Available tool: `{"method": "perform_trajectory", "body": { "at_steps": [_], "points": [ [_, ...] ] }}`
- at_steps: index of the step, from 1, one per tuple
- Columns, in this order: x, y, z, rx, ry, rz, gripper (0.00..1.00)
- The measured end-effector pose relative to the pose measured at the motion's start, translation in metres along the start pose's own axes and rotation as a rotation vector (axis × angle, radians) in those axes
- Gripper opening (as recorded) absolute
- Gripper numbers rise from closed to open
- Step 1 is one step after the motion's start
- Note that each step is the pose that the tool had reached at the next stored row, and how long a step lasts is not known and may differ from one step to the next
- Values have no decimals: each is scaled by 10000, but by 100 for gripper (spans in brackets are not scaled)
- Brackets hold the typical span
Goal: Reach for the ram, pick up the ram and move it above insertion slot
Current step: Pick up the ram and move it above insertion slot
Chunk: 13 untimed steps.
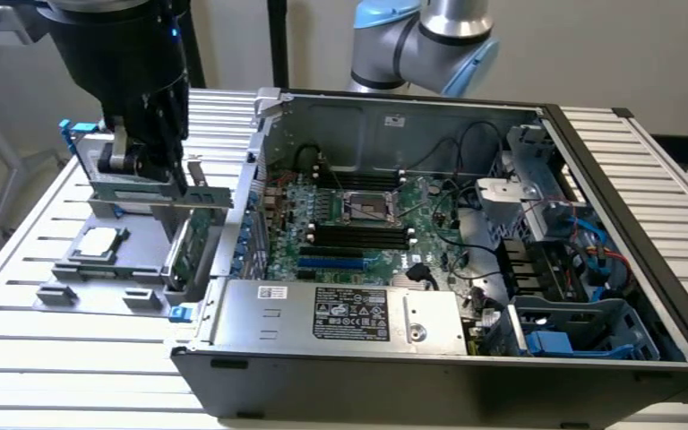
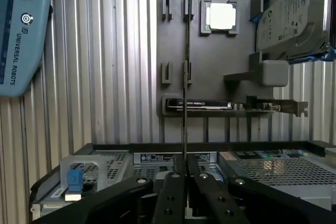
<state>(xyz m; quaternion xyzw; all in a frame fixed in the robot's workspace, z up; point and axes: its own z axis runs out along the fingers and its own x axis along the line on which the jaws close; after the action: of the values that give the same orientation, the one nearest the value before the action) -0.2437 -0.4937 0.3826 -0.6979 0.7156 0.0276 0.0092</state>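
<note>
Tool [image 2: 185, 174]: one, clamped narrow on the ram [image 2: 185, 82]
Ram: one, edge-on
Computer case [image 1: 464, 269]: one, open
Tabletop [image 1: 46, 358]: slatted metal

- The computer case [image 1: 464, 269] lies open on the slatted table [image 1: 33, 358].
- The parts tray [image 1: 93, 269] lies on the table, just beside the case on the exterior view's left.
- A processor chip [image 1: 97, 240] rests in the tray.
- A hard drive [image 2: 291, 17] stands in the tray near the chip.
- The motherboard [image 1: 368, 228] lies inside the case.
</note>
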Motion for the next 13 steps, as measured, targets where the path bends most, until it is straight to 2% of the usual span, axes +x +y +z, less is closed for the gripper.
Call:
{"method": "perform_trajectory", "body": {
  "at_steps": [13],
  "points": [
    [-17,-579,-15,0,-1,-1,13]
  ]
}}
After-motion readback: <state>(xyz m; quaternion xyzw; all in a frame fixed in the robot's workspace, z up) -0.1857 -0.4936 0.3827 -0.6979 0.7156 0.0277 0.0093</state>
